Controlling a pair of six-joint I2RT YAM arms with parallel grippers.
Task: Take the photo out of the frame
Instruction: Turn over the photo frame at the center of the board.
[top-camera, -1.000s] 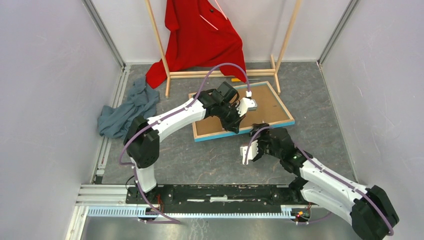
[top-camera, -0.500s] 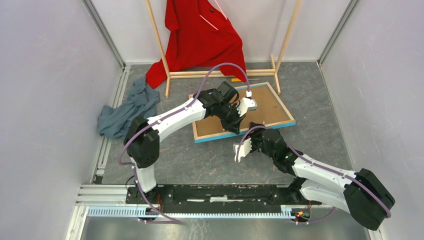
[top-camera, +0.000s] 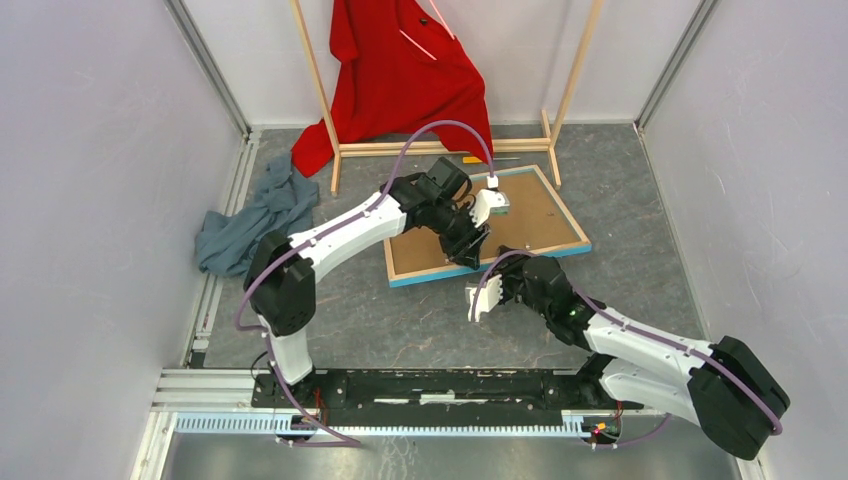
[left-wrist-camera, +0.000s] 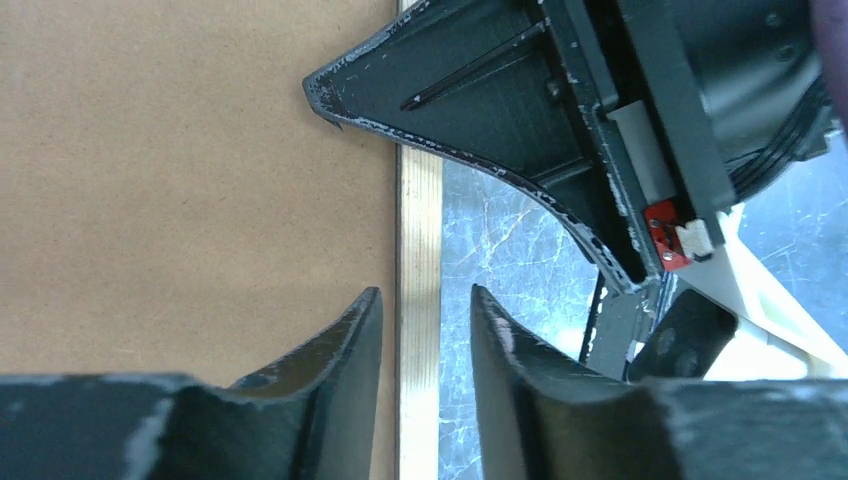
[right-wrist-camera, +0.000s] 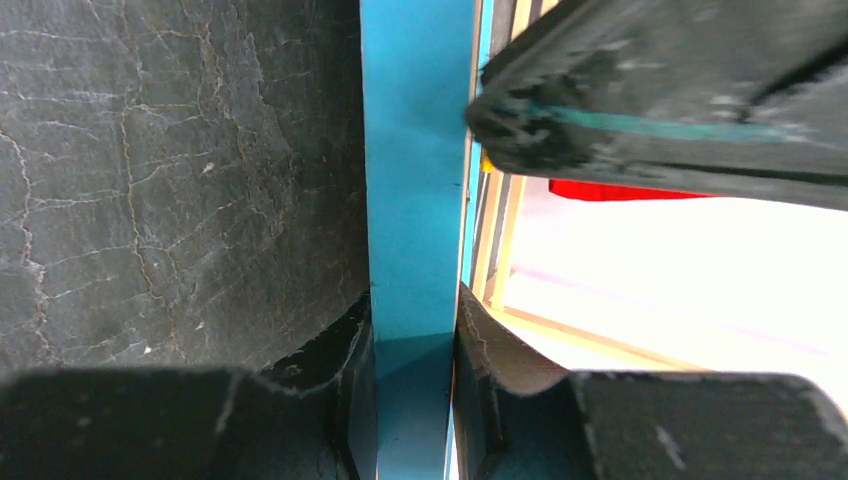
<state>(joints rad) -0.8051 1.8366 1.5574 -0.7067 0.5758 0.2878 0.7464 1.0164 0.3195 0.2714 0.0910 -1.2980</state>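
The frame (top-camera: 560, 243) is face down, its near edge raised off the dark floor, its brown backing board (top-camera: 535, 215) up and its light blue border along the near edge. My left gripper (top-camera: 470, 252) hangs over that near edge. In the left wrist view its fingers (left-wrist-camera: 365, 330) stand open astride the pale wood edge (left-wrist-camera: 420, 230), beside the backing board (left-wrist-camera: 200, 180). My right gripper (top-camera: 498, 264) meets the same edge from the front. In the right wrist view, the right gripper (right-wrist-camera: 412, 320) is shut on the blue border (right-wrist-camera: 415, 180). The photo is hidden.
A wooden clothes rack (top-camera: 318, 90) with a red garment (top-camera: 400, 70) stands behind the frame. A grey-blue cloth (top-camera: 250, 225) lies crumpled at the left wall. A small yellow item (top-camera: 470, 159) lies by the frame's far edge. Walls close in on both sides.
My right gripper shifted slightly at the frame's near edge and closed on the blue border. My left gripper opened from shut and shifted slightly over the same edge.
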